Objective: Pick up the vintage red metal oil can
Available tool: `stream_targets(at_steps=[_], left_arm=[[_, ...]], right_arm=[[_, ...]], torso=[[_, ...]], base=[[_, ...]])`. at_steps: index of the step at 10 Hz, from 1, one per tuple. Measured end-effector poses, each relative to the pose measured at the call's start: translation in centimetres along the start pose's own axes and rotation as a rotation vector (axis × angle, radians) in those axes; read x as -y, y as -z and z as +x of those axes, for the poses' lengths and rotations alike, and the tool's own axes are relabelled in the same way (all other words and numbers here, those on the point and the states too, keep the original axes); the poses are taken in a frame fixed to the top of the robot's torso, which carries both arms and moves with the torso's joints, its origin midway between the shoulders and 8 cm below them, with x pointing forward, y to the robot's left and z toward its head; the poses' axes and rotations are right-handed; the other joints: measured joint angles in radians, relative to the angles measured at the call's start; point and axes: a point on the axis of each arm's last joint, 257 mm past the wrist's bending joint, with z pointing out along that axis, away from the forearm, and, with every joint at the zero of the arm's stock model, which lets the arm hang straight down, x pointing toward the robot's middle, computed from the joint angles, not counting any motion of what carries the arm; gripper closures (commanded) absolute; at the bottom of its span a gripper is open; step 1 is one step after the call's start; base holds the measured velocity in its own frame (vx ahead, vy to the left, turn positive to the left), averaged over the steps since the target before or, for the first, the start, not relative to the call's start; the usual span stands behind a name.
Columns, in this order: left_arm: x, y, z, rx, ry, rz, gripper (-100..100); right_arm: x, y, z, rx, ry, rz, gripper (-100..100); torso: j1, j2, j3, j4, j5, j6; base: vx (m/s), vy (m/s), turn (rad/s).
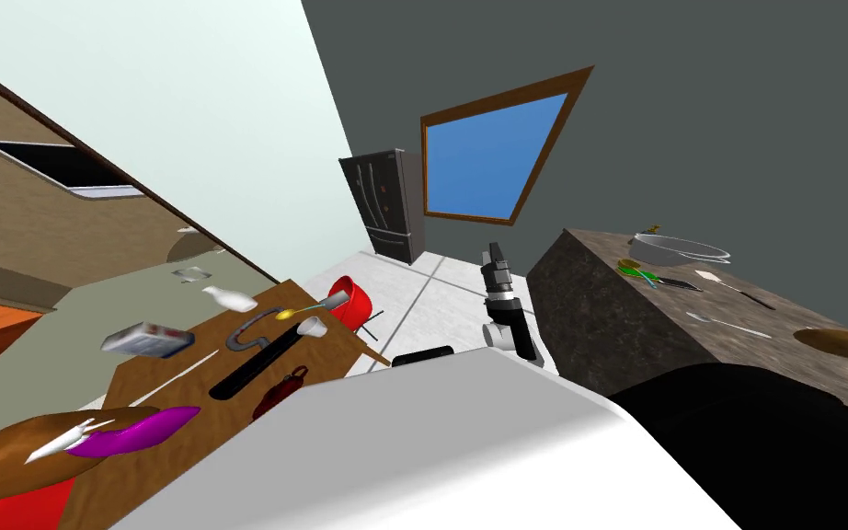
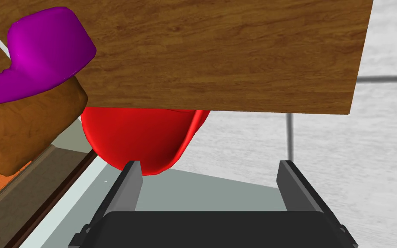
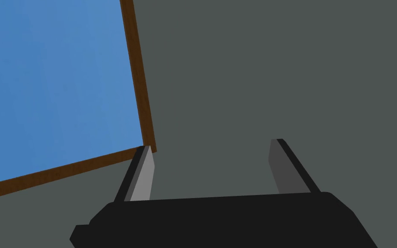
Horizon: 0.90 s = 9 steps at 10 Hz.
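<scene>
The oil can (image 1: 277, 396) is dark red with a loop handle. It stands on the wooden table (image 1: 220, 419) near the edge closest to me, beside a long black object (image 1: 257, 364). My left gripper (image 2: 209, 163) is open with nothing between its fingers. It looks down past a table edge (image 2: 219, 73) onto a red chair (image 2: 141, 137) and the floor. A purple object (image 2: 42, 54) and a brown loaf (image 2: 17, 129) lie to one side of it. My right gripper (image 1: 494, 250) is raised in front of me and stands open (image 3: 211, 144).
The table also holds a grey hook (image 1: 247, 333), a white cup (image 1: 314, 327), a white bottle (image 1: 229, 297), a box (image 1: 146, 340) and a purple object (image 1: 132, 432). Another red chair (image 1: 355, 299) stands beyond it. A stone counter (image 1: 652, 322) with a bowl (image 1: 675, 248) is on the right.
</scene>
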Motion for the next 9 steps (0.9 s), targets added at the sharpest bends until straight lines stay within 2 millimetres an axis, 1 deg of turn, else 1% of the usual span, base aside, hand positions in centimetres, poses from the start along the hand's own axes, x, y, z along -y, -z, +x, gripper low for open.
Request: stream_targets(at_steps=[1,3,4,5,6,7,8,9], left_arm=[[-1.5,-0.2,0.1,-0.02,0.032,-0.025,-100],[-3.7,-0.3,0.7,-0.056,0.079,-0.063,-100],[-4.4,-0.4,1.0,-0.072,0.097,-0.079,-100],[-4.7,-0.5,1.1,-0.077,0.104,-0.086,-100],[-6.0,-0.9,1.4,-0.099,0.134,-0.103,-100],[-7.5,-1.2,2.5,-0.133,0.166,-0.134,-100],[-10.4,-1.8,4.2,-0.177,0.213,-0.172,-100],[-12.4,-2.1,6.5,-0.222,0.241,-0.205,-100]], right_arm=[[0.0,0.0,0.0,0.0,0.0,0.0,0],[0.0,0.0,0.0,0.0,0.0,0.0,0],[0.0,0.0,0.0,0.0,0.0,0.0,0],[0.0,0.0,0.0,0.0,0.0,0.0,0],[0.0,0.0,0.0,0.0,0.0,0.0,0],[0.0,0.0,0.0,0.0,0.0,0.0,0],[0.0,0.0,0.0,0.0,0.0,0.0,0],[0.0,0.0,0.0,0.0,0.0,0.0,0]], torso=[[0.0,-0.001,0.0,0.0,0.0,0.001],[0.001,-0.001,0.0,0.0,0.0,0.001],[0.001,-0.001,0.0,0.0,0.0,0.0],[0.0,0.001,0.0,0.0,0.0,0.0],[0.001,0.0,0.0,0.0,0.0,0.001],[0.003,-0.002,-0.001,0.0,0.001,0.001],[0.005,-0.004,-0.002,-0.001,0.002,0.001],[0.007,-0.005,-0.003,-0.001,0.002,0.001]], base=[[0.039,0.013,-0.11],[0.049,0.019,-0.154],[0.019,0.014,0.001],[0.031,0.02,-0.203],[0.082,0.055,-0.276],[0.101,0.093,-0.325],[0.107,0.118,-0.271],[0.072,0.097,-0.061]])
